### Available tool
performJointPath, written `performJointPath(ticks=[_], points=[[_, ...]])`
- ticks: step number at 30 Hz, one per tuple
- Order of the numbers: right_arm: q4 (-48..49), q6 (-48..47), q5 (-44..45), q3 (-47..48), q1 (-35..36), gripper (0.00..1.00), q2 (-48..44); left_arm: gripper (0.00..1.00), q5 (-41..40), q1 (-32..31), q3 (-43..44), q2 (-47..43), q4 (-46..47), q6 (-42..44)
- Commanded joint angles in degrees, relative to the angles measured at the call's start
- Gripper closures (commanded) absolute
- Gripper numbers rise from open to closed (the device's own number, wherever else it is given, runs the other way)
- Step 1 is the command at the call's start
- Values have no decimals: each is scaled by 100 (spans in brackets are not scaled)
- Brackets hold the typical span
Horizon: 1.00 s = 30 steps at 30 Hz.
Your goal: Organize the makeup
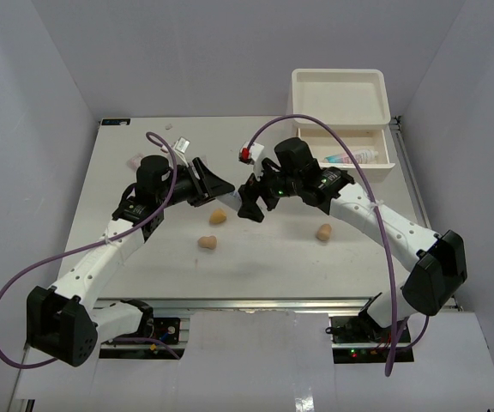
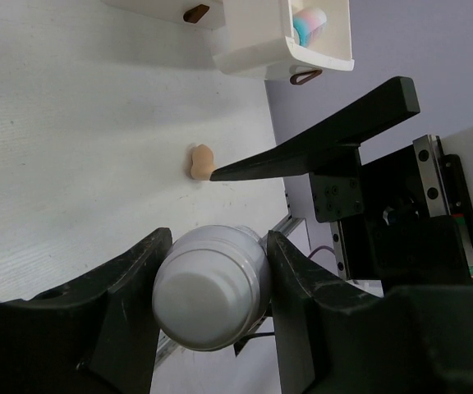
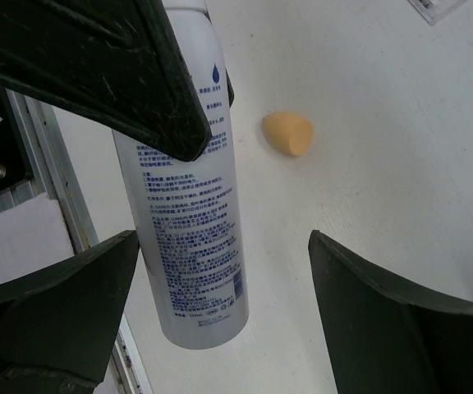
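The left gripper [image 2: 218, 246] grasps the white bottle [image 2: 212, 300]; the right gripper [image 3: 220, 263], jaws released, straddles it. Early release could drop it onto the 6 o'clock sponge [image 1: 219, 217].

A big pale table [image 1: 144, 257] fills the middle of the top view. A white drawer box [image 1: 340, 94] sits at about one o'clock, in the far corner of the table. Its top is an open tray with low walls. One drawer [image 1: 341, 142] is pulled out toward six o'clock.

Soft gray-purple walls [image 1: 230, 51] stand at nine, twelve and three o'clock. A shiny metal rail [image 1: 256, 305] runs along the table edge at six o'clock. A white board [image 1: 256, 360] lies just in front of the rail.

In the left wrist view, the box shows up at twelve o'clock, with the table below it.
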Motion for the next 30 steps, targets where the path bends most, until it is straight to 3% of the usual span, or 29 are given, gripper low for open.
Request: performJointPath(ticks=[1,5,11,13,17,20,22,28,30], points=[[96,113,-82,410,69,9,64,100,237,-46,-53,-62,400,-121],[67,85,-252,523,89,1,269,100,283,-75,-84,-15,475,-158],[-16,24,-515,547,92,13,454,99,278,-78,-84,3,535,-179],[-18,-5,-488,534,98,19,472,99,290,-78,-84,18,564,-185],[-25,-124,-476,532,104,47,483,99,300,-78,-93,19,592,-205],[-58,-244,-558,537,100,58,446,95,258,-78,-107,14,586,-200],[-168,-490,-698,541,91,62,416,86,198,-78,-129,14,566,-197],[-527,-1277,-1081,548,-16,71,253,13,189,-58,-247,19,830,-237],[-635,-1500,-1153,513,-80,73,153,2,171,-30,-185,-7,873,-202]])
